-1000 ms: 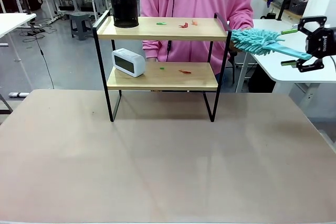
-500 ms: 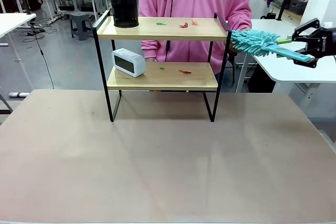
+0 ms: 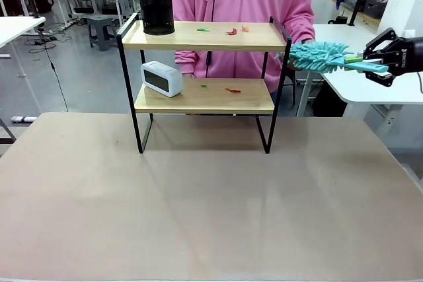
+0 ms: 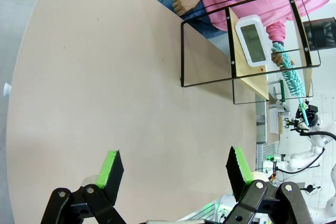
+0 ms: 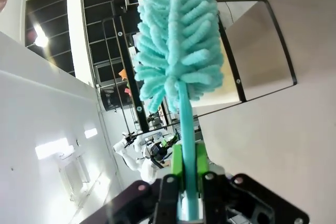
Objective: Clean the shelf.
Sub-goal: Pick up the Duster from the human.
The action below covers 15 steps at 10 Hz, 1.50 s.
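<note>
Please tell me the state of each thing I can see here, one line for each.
shelf: upright, scraps on both boards.
duster: gripped by its handle, about level, beside the top board.
black cup: upright on the top board.
clock: standing on the lower board.
left hand: open, holding nothing.
right hand: shut on the duster.

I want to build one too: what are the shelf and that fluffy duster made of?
The shelf looks like pale matt wood boards in a thin black frame, probably painted metal. The duster has fluffy teal noodles, likely microfibre, on a smooth handle that looks like plastic.
</note>
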{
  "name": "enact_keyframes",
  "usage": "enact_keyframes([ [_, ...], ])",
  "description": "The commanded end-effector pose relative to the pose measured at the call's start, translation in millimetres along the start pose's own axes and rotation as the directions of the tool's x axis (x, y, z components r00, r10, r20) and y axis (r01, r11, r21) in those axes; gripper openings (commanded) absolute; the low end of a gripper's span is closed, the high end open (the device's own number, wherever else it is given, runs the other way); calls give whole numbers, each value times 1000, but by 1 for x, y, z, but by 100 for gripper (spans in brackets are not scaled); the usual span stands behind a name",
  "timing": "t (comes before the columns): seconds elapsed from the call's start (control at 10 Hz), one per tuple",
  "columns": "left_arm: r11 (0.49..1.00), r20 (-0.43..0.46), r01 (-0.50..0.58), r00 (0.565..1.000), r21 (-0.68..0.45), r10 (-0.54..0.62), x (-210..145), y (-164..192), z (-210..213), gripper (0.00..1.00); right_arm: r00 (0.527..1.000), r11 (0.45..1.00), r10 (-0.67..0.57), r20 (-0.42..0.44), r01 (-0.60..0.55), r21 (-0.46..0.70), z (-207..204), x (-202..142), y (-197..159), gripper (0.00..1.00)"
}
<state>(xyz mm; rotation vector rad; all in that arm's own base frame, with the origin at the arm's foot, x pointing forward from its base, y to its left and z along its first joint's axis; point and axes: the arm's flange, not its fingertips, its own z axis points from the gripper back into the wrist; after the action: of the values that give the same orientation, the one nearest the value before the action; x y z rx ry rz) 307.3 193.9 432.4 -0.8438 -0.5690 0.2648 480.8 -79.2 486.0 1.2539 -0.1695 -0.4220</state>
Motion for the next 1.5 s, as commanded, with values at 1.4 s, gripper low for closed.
enact_keyframes([
  [1.4,1000,6,20,1000,-12,-20,-1,1,0,100,844,776,473,-252,-535,-333,163,-252,-16,1],
])
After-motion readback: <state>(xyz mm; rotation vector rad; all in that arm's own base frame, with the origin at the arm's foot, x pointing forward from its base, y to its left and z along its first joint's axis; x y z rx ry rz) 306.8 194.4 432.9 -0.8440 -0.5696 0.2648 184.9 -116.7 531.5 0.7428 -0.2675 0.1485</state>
